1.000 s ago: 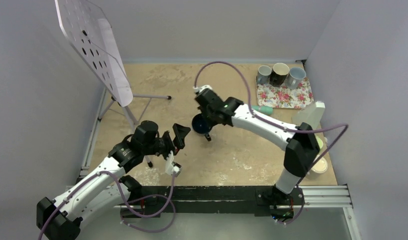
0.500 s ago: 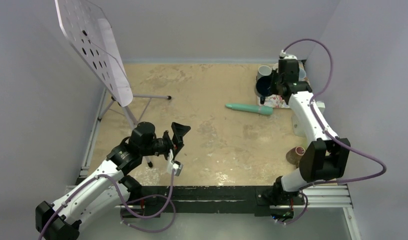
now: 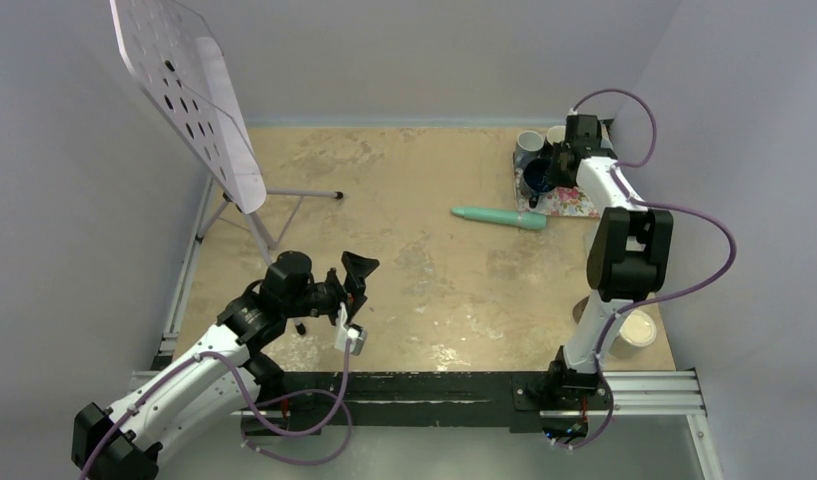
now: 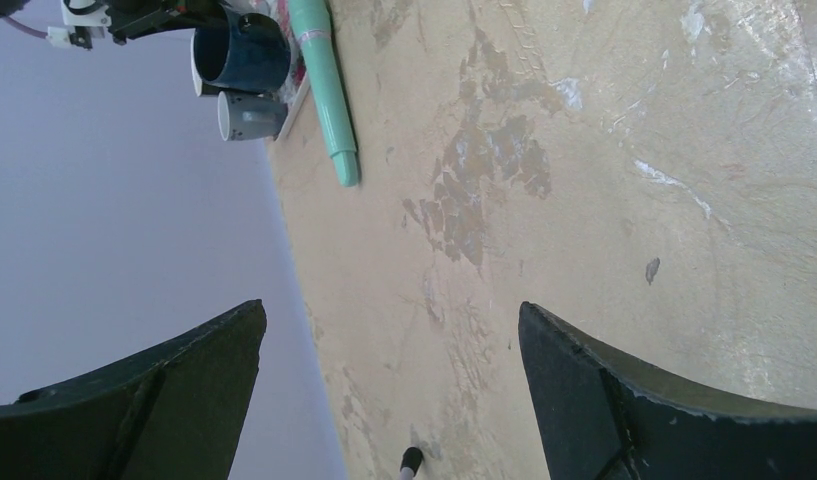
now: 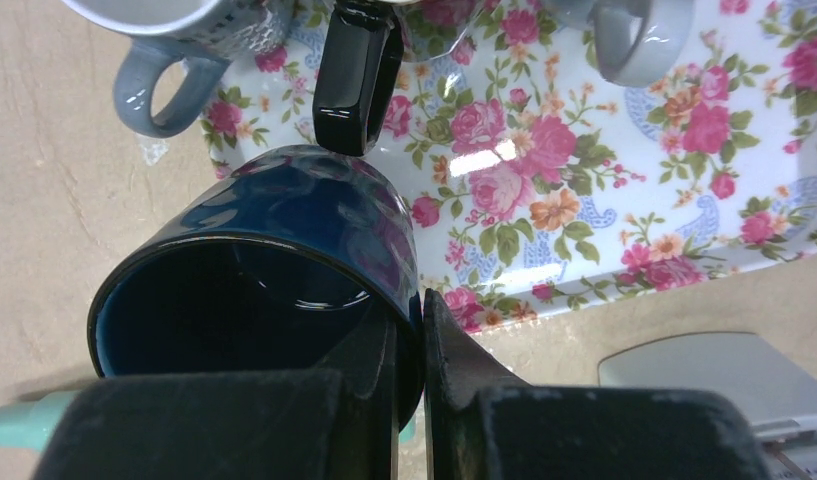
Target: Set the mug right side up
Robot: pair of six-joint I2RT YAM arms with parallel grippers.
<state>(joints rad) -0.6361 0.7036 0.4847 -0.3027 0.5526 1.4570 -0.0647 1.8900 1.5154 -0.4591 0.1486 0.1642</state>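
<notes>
The dark blue mug (image 3: 535,179) hangs over the left end of the floral tray (image 3: 580,202) at the back right, its open mouth showing from above. My right gripper (image 3: 555,166) is shut on the mug's rim. In the right wrist view one finger is inside the mug (image 5: 274,250) and the other outside, pinching the wall at my right gripper (image 5: 411,345). My left gripper (image 3: 355,287) stands open near the front left, far from the mug. The left wrist view shows the left gripper (image 4: 391,320) with nothing between its fingers and the mug (image 4: 242,55) far off.
On the tray (image 5: 584,200) stand a grey mug (image 5: 184,60), a black mug's handle (image 5: 356,75) and another grey mug (image 5: 634,40). A teal tube (image 3: 499,217) lies mid-table. A perforated white board on a tripod (image 3: 184,90) stands at the left. A white bowl (image 3: 636,328) sits at front right.
My right arm carried the mug from the table's middle to the tray at the back right, then drew in closer over it. The left arm barely shifted.
</notes>
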